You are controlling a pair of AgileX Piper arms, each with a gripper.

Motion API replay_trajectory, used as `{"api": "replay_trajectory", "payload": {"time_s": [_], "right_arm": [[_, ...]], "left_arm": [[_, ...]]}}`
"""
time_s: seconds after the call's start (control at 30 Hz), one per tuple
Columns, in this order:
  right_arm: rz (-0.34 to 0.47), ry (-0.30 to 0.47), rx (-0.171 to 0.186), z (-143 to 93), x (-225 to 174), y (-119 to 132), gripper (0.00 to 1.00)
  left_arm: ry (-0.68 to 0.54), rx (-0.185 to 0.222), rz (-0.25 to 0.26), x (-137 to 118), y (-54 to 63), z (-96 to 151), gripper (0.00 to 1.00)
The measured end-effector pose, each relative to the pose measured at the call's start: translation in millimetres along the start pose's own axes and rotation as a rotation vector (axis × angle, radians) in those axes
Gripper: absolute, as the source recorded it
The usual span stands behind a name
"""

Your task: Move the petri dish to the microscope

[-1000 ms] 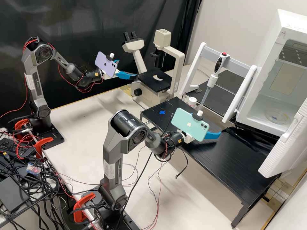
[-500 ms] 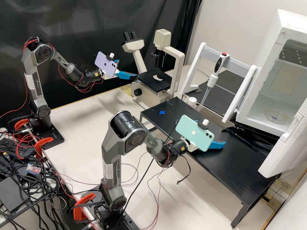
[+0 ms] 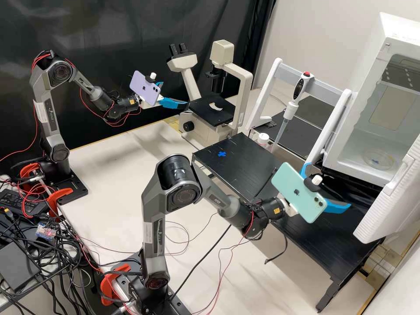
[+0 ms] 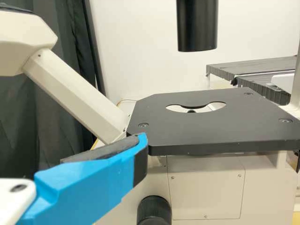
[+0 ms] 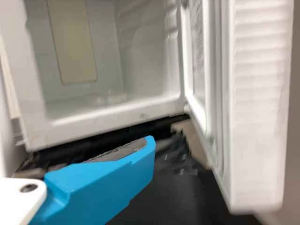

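Note:
The clear petri dish (image 3: pixel 379 160) lies on the floor of the open white cabinet in the high view. In front of that cabinet, over the black platform, my right gripper (image 3: pixel 329 186) is open. From its wrist, a blue finger of the right gripper (image 5: pixel 105 180) shows below the cabinet opening. My left gripper (image 3: pixel 175 94) stands open beside the microscope (image 3: pixel 212 110), near its black stage. In the left wrist view, one finger of the left gripper (image 4: pixel 93 180) is by the near corner of the stage (image 4: pixel 197 136), which has a round opening with a cutout.
The cabinet door (image 3: pixel 389 205) stands open at the right, with its edge close by the right gripper. A pipette (image 3: pixel 288 109) hangs on a white stand (image 3: pixel 272 89). The black platform (image 3: pixel 302 227) bears a blue cross mark (image 3: pixel 222 154) near the microscope.
The right gripper has moved right across the platform toward the white cabinet, its two fingers now seen apart. The left arm has kept still.

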Motion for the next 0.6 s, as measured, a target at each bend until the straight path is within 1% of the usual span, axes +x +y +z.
{"api": "replay_trajectory", "payload": {"time_s": [0.1,0.17,0.27,0.33,0.53,0.6], "right_arm": [[0.003,-0.014,-0.012,-2,19,7,1.00],[0.016,-0.029,-0.009,-3,35,14,1.00],[0.020,-0.043,-0.017,-4,49,19,1.00],[0.024,-0.057,-0.025,-6,67,27,1.00],[0.033,-0.060,-0.042,-14,104,41,1.00],[0.034,-0.051,-0.034,-18,118,46,1.00]], "left_arm": [[0.000,0.000,0.000,0,0.0,0,1.00],[0.000,0.000,0.000,0,0.0,0,1.00],[0.000,0.000,0.000,0,0.0,0,1.00],[0.000,0.000,0.000,0,0.0,0,1.00],[0.000,0.000,0.000,0,0.0,0,1.00],[0.000,0.000,0.000,0,0.0,0,1.00]]}}
